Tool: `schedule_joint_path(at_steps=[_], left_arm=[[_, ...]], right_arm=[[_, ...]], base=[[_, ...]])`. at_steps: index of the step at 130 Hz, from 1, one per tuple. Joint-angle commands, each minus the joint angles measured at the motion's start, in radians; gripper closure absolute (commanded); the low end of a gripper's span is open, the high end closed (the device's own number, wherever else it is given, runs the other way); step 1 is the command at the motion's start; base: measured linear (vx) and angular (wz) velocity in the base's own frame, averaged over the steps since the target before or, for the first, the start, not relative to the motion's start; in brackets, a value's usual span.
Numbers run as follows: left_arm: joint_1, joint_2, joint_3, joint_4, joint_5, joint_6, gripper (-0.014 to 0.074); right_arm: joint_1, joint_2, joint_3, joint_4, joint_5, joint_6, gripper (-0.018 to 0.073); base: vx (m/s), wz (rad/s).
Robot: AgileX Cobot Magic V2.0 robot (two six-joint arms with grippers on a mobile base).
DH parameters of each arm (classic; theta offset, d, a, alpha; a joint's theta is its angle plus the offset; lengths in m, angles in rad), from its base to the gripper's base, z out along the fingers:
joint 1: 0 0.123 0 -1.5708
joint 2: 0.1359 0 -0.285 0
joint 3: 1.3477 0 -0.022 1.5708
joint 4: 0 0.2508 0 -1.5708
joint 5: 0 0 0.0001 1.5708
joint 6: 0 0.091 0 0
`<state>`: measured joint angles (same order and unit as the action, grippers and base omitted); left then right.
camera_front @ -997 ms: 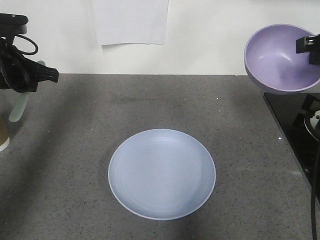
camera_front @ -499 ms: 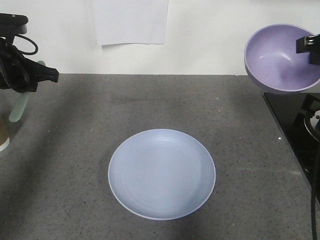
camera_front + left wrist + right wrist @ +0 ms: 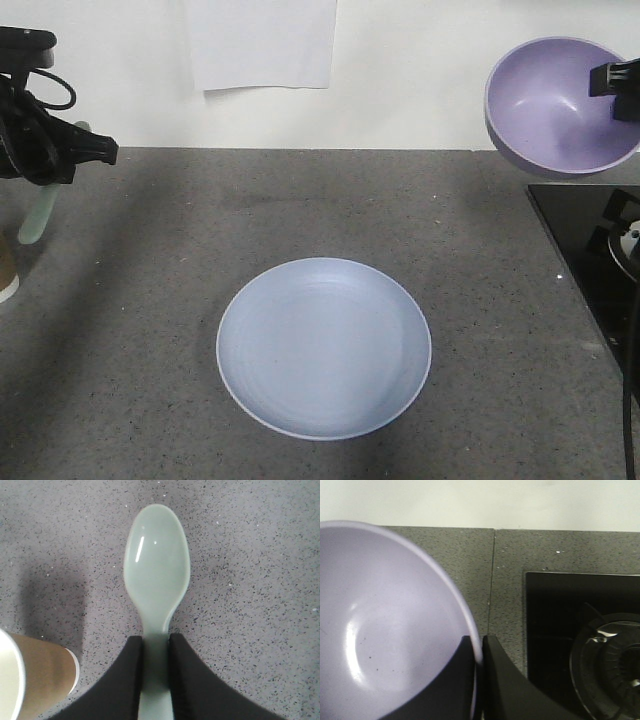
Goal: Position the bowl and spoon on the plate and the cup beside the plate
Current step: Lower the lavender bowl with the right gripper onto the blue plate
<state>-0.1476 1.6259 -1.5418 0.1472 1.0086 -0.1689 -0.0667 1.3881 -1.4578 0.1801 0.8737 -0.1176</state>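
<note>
The pale blue plate (image 3: 323, 347) lies flat near the middle of the grey counter. My right gripper (image 3: 479, 645) is shut on the rim of the lavender bowl (image 3: 385, 625), which hangs tilted in the air at the upper right (image 3: 556, 105), its inside facing the camera. At the far left, my left gripper (image 3: 155, 641) is shut on the handle of the mint-green spoon (image 3: 157, 562), scoop pointing away from it, above the counter. The spoon's handle end hangs below the black gripper body. The brown paper cup (image 3: 32, 672) stands beside the spoon, at the counter's left edge (image 3: 7, 272).
A black stove top (image 3: 595, 260) with a burner (image 3: 610, 665) occupies the right side of the counter, under the raised bowl. A white sheet of paper (image 3: 262, 42) hangs on the back wall.
The right gripper has lifted the bowl slightly higher. The left gripper with the spoon has stayed still.
</note>
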Motion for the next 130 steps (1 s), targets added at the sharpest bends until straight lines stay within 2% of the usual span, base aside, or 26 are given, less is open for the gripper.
schedule_joint_path(at_steps=[1,14,25,60,82,106,130], left_arm=[[-0.004,-0.046,-0.027,0.008,-0.039,-0.003,0.0604],[-0.004,-0.046,-0.027,0.008,-0.039,-0.003,0.0604],[-0.004,-0.046,-0.027,0.008,-0.039,-0.003,0.0604],[-0.004,-0.046,-0.027,0.008,-0.039,-0.003,0.0604],[-0.004,-0.046,-0.027,0.008,-0.039,-0.003,0.0604],[-0.004,-0.046,-0.027,0.008,-0.039,-0.003,0.0604],[-0.004,-0.046,-0.027,0.008,-0.039,-0.003,0.0604]], right_arm=[[0.0,-0.006,-0.029,0.07,-0.008,-0.038,0.0561],[0.01,0.04,-0.029,0.157,0.1,-0.128,0.0554],[0.047,0.071,-0.029,0.186,0.148,-0.188,0.0543],[0.284,0.159,-0.029,0.188,0.148,-0.219,0.0498],[0.394,0.222,-0.029,0.172,0.144,-0.243,0.048],[0.456,0.28,-0.029,0.172,0.133,-0.242,0.0477],[0.466,0.331,-0.029,0.186,0.141,-0.242,0.0472]], base=[[0.0,0.0],[0.0,0.0],[0.0,0.0],[0.0,0.0],[0.0,0.0],[0.0,0.0],[0.0,0.0]])
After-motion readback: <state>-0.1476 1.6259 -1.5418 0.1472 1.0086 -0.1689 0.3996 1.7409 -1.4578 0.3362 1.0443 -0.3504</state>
